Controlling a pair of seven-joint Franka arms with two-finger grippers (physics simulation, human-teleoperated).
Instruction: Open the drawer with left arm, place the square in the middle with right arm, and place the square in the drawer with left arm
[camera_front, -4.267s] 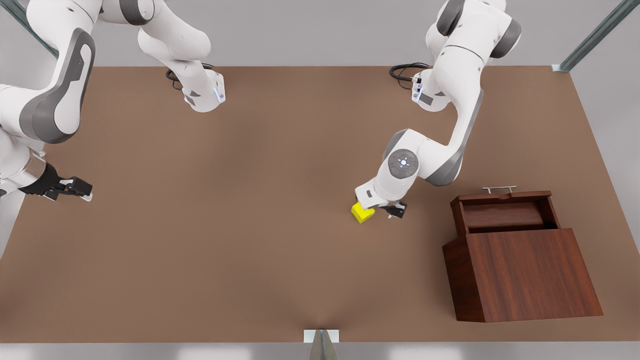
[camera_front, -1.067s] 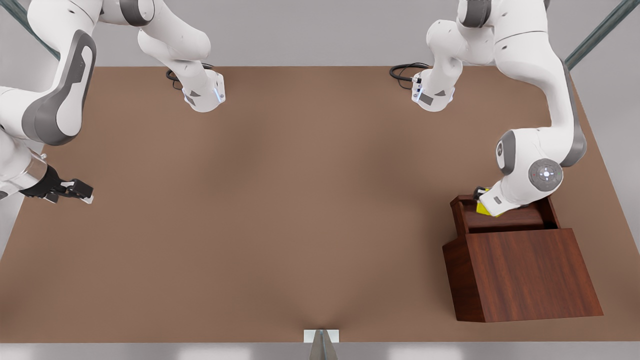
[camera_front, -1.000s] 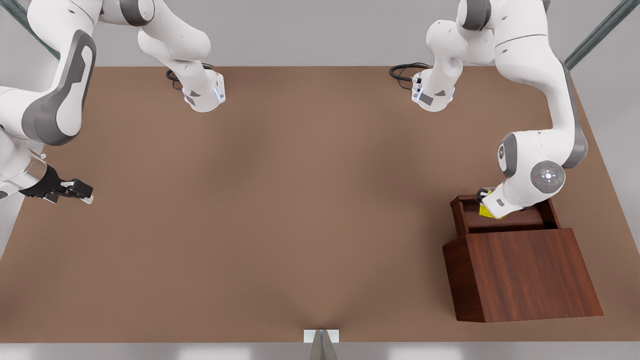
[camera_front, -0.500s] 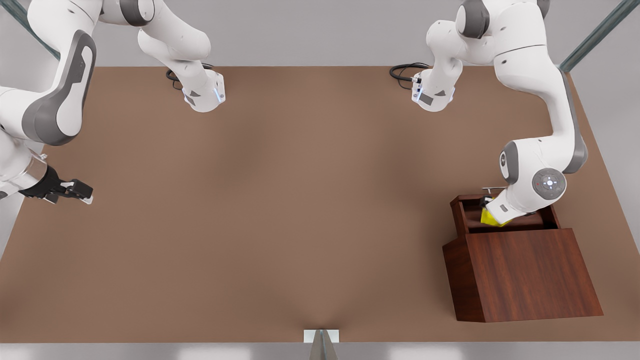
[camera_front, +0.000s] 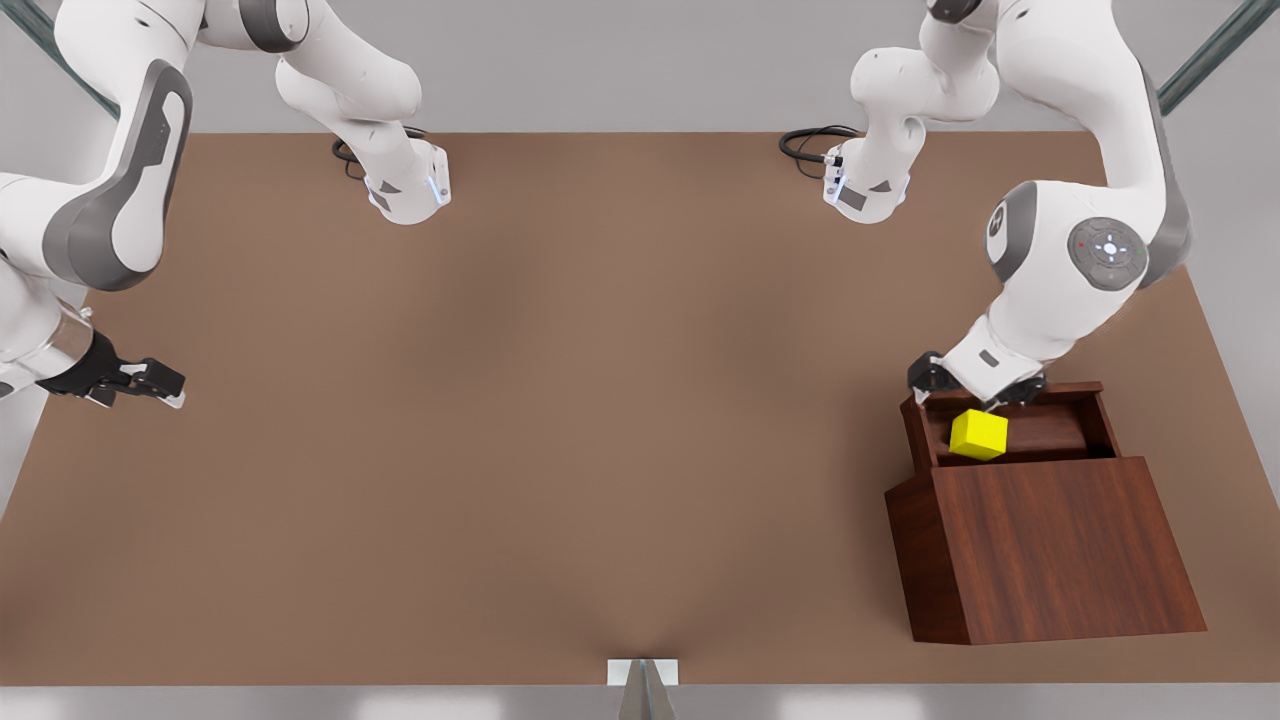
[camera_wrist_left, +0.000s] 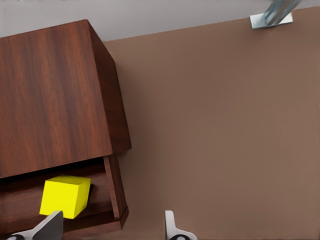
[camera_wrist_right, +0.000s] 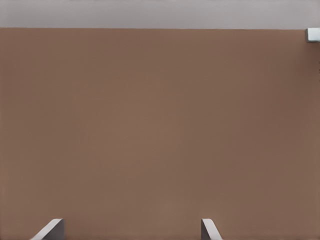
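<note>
The square (camera_front: 978, 434) lies in the open drawer (camera_front: 1040, 432). The left claw (camera_front: 975, 383) hovers spread above it, empty. The right claw (camera_front: 150, 380), spread, waits well apart from the drawer.

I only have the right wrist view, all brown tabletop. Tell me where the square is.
Observer: The square lies inside the open drawer, resting on its floor.
Operator: Report the left claw.
Observer: The left claw hovers over the drawer's outer end, fingers spread, clear of the square.
Operator: Now place my right claw for me.
Observer: The right claw waits, open, at the table's edge on the front view's left, far from the cabinet.
</note>
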